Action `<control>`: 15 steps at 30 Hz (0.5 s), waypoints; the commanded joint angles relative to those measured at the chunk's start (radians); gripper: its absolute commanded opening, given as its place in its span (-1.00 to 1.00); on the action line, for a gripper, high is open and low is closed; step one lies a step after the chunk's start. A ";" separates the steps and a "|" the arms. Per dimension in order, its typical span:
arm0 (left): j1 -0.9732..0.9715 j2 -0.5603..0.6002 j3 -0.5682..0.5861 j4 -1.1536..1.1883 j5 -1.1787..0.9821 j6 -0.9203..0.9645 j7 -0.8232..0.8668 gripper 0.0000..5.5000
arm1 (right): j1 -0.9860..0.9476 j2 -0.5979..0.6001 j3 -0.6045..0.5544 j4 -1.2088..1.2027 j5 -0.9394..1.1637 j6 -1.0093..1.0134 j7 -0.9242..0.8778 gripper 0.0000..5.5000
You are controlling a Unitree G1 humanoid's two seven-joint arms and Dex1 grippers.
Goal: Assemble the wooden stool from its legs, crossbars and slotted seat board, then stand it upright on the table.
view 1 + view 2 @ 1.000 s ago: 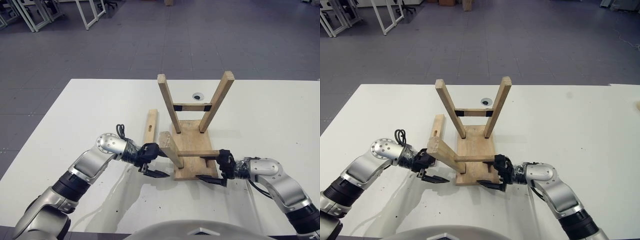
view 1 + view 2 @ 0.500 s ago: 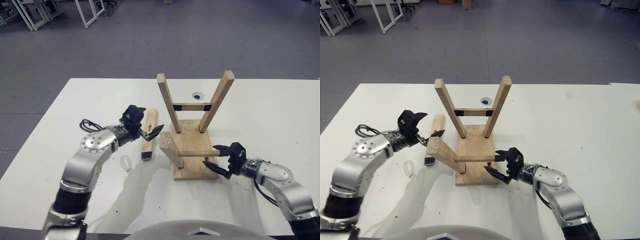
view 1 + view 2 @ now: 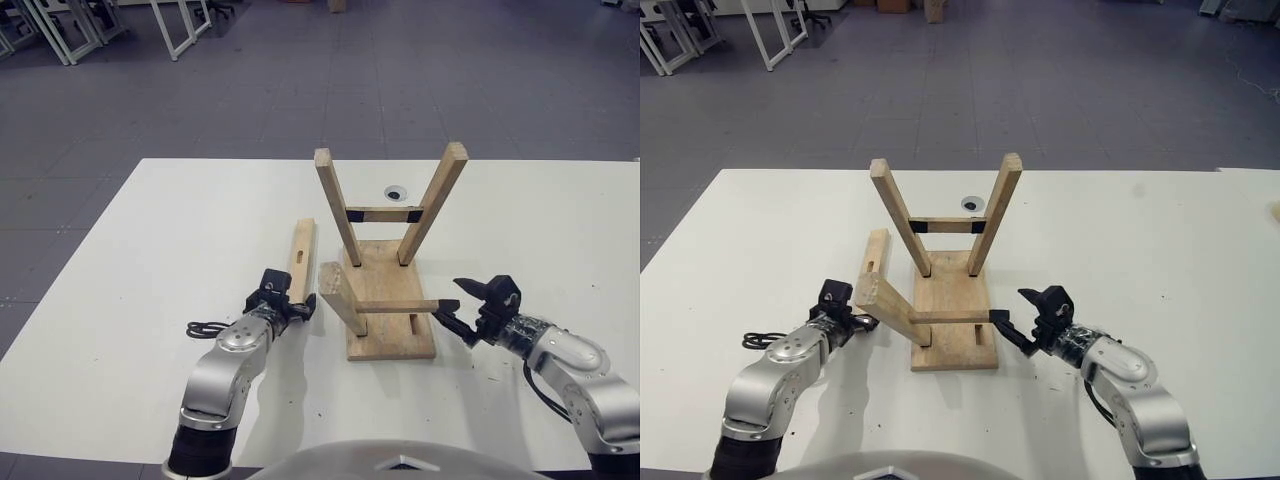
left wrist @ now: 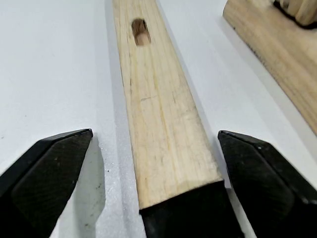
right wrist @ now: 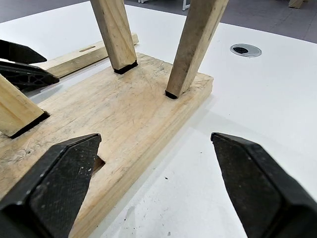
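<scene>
My left gripper (image 4: 156, 133), jaws wide, straddles the near end of the loose leg (image 3: 300, 257), which lies flat on the table and runs toward 12 o'clock; my right gripper (image 3: 448, 301), also wide, is at the seat board's right edge.

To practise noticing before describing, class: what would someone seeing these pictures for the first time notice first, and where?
The half-built stool sits upside down in the middle of the table, two legs pointing up from its seat board with a crossbar between them. Left of it a loose leg lies flat, the open left gripper straddling its near end. The open right gripper is at the board's right edge.
</scene>
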 commanded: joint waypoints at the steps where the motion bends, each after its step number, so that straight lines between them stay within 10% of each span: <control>1: 0.040 0.003 -0.007 0.077 0.022 -0.016 -0.003 0.46 | -0.006 -0.043 -0.016 0.031 -0.071 0.000 -0.030 0.49; 15: -0.012 -0.079 0.178 0.122 -0.002 -0.180 0.050 -0.26 | -0.097 0.003 0.220 -0.044 -0.188 0.126 -0.026 0.49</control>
